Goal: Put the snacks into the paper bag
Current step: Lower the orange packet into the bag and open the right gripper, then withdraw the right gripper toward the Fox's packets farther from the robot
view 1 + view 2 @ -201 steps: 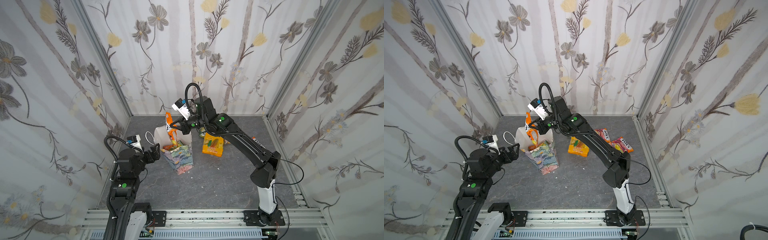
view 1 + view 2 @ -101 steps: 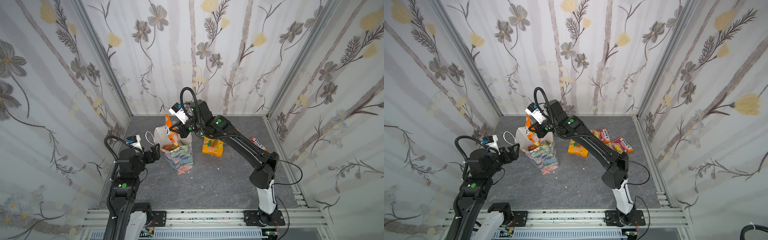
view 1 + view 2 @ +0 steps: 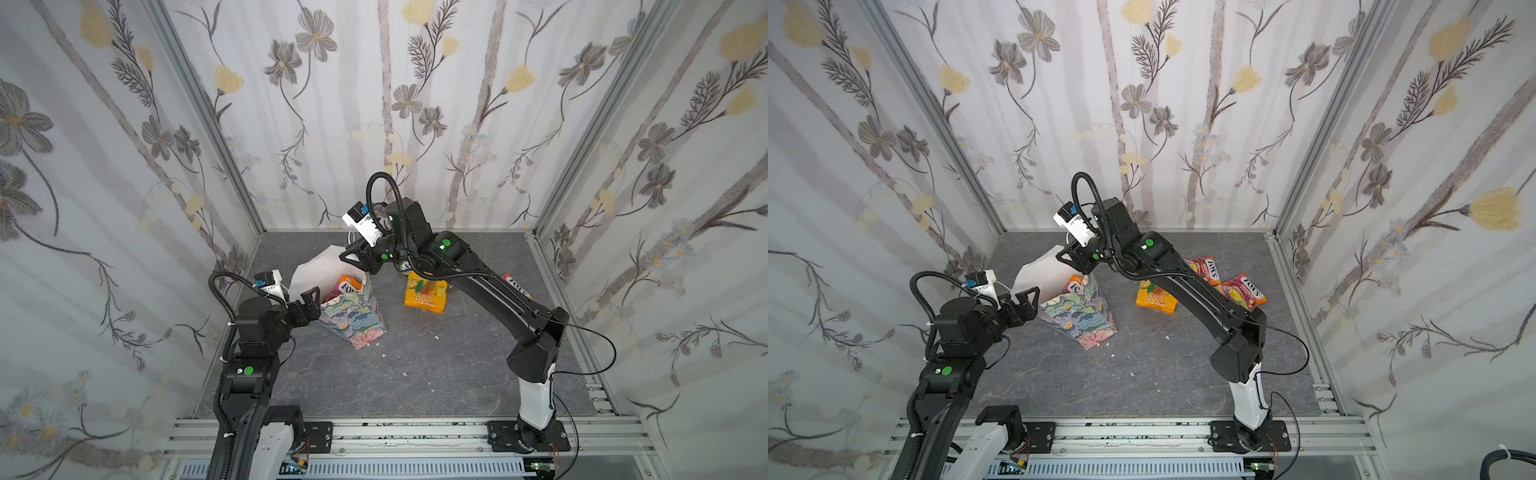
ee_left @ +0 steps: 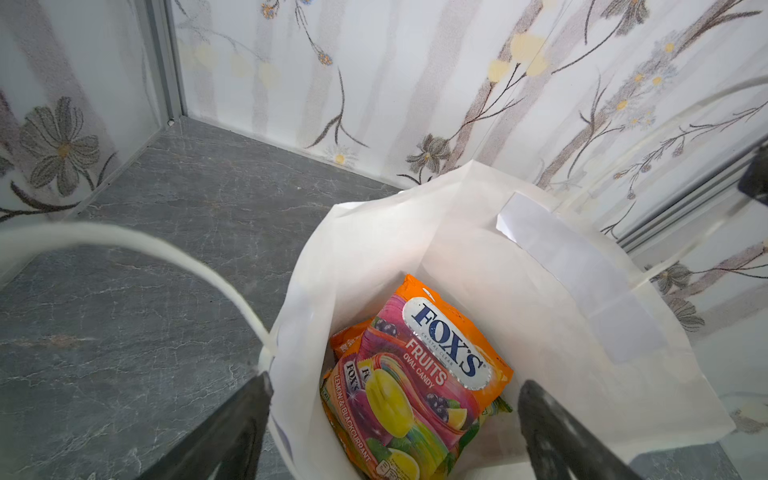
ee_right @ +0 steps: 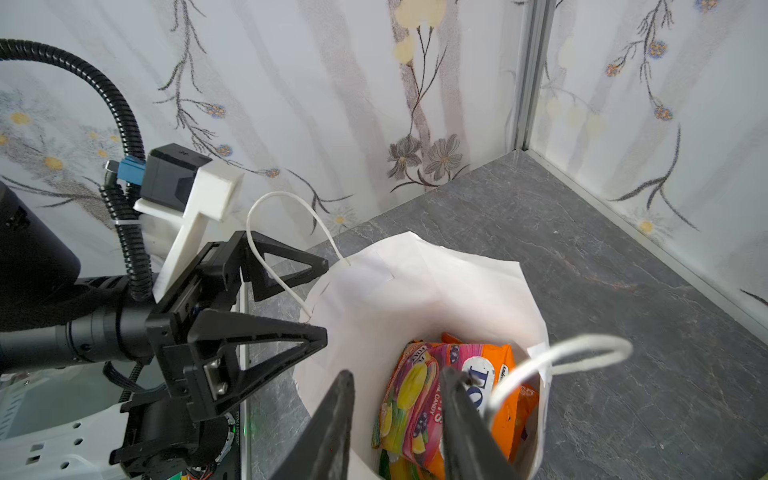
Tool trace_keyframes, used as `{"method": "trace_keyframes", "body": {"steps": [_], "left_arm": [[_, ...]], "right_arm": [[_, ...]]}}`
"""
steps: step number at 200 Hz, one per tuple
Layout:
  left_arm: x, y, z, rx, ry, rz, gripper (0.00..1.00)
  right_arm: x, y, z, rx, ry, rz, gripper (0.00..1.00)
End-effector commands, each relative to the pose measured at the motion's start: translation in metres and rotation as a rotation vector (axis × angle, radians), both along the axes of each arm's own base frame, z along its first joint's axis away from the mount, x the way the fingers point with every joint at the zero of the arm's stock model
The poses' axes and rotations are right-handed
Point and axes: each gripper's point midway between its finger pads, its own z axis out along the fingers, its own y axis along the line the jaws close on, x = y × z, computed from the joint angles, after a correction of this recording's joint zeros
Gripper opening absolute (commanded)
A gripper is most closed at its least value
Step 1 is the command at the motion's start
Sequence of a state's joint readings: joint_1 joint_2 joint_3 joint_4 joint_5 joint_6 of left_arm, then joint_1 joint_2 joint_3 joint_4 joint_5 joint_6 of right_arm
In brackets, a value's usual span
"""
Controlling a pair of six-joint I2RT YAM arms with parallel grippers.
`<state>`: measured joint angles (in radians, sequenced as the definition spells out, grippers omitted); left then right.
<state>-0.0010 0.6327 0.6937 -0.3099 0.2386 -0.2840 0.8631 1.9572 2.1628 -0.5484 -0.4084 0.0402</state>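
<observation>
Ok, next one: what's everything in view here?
paper bag: one, pastel floral outside, white inside, left of centre.
FOX'S packets in bag: at least three, orange, pink, yellow, stacked inside.
mango pack: one, orange-yellow, lying right of the bag.
loose FOX'S packets: two, red-purple, right of the mango pack.
table: one, dark grey, inside pale floral walls.
left claw: one, black, open, straddling the bag's rim.
right claw: one, black, partly open and empty, over the bag's mouth.

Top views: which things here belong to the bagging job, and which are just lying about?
Job: paper bag; FOX'S packets already inside it; mango pack; loose FOX'S packets near it.
Lying about: small white scraps on the tabletop.
</observation>
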Motion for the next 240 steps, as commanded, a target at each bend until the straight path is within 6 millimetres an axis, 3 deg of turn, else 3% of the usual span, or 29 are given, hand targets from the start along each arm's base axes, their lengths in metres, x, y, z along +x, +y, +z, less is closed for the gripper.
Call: {"method": "trace_keyframes", "body": {"steps": [1, 26, 72, 114, 135, 165, 178, 197, 211, 240], "left_arm": [[0.001, 0.0, 0.007, 0.003, -0.027, -0.004, 0.94], [0.001, 0.004, 0.008, 0.011, -0.03, 0.019, 0.94], [0.001, 0.004, 0.007, 0.011, -0.025, 0.023, 0.94], [0.001, 0.004, 0.007, 0.011, -0.027, 0.02, 0.93], [0.002, 0.004, 0.007, 0.011, -0.024, 0.018, 0.93], [0.001, 0.0, 0.016, -0.013, -0.04, 0.005, 0.93], [0.0, 0.001, 0.031, -0.031, -0.054, 0.013, 0.94], [-0.002, 0.004, 0.056, -0.045, -0.073, 0.041, 0.95], [0.0, 0.005, 0.063, -0.048, -0.056, 0.048, 0.95], [0.004, 0.003, 0.053, -0.033, 0.02, 0.033, 0.84]], "right_arm": [[0.007, -0.005, 0.011, 0.009, -0.06, -0.04, 0.35], [0.02, -0.017, 0.006, -0.039, -0.073, -0.158, 0.34], [-0.002, -0.039, 0.026, -0.063, -0.158, -0.356, 0.39], [0.002, -0.063, 0.003, -0.07, -0.15, -0.524, 0.47], [0.006, -0.061, -0.009, -0.073, -0.147, -0.541, 0.5], [0.013, -0.042, -0.031, -0.093, -0.123, -0.502, 0.51], [0.023, -0.041, -0.039, -0.101, -0.111, -0.517, 0.43], [0.037, -0.046, -0.045, -0.101, -0.088, -0.536, 0.18], [0.044, -0.051, -0.047, -0.098, -0.074, -0.543, 0.01], [0.044, -0.067, -0.047, -0.084, -0.061, -0.56, 0.0]]}}
